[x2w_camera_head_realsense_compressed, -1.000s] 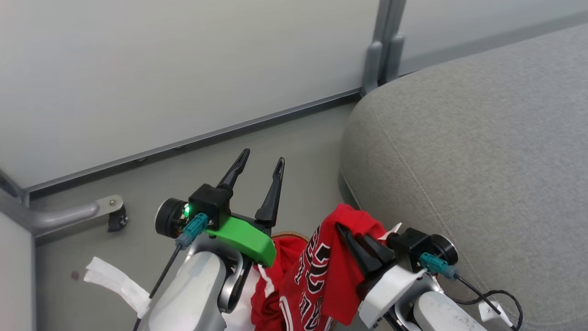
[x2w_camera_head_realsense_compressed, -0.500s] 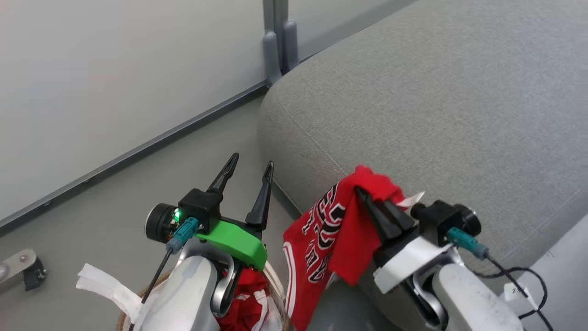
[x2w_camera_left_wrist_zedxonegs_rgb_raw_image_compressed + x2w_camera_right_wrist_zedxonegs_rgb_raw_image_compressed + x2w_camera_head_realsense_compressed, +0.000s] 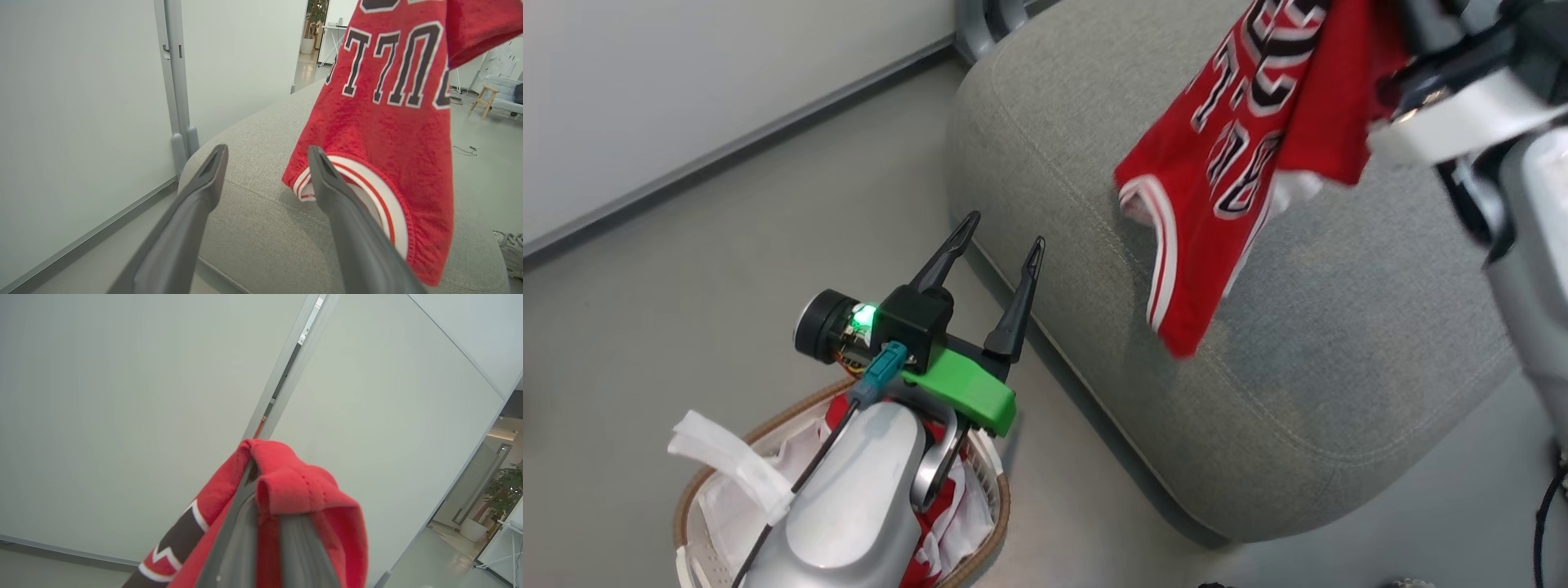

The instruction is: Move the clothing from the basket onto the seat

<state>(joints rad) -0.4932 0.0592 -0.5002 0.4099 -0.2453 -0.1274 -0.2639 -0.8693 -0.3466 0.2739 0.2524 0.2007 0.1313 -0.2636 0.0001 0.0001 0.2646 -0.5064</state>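
I am pinching the red white-trimmed jersey in my right pincer, dangling lengthwise above the grey woven seat; left pincer gaping.

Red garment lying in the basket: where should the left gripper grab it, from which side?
Best bet: pinch a raised fold of the garment near the basket rim, coming straight down from above. It lies crumpled low inside; the walls block the sides and white liner surrounds it. The left gripper stands open.

Clothing above seat — basket left, on floor
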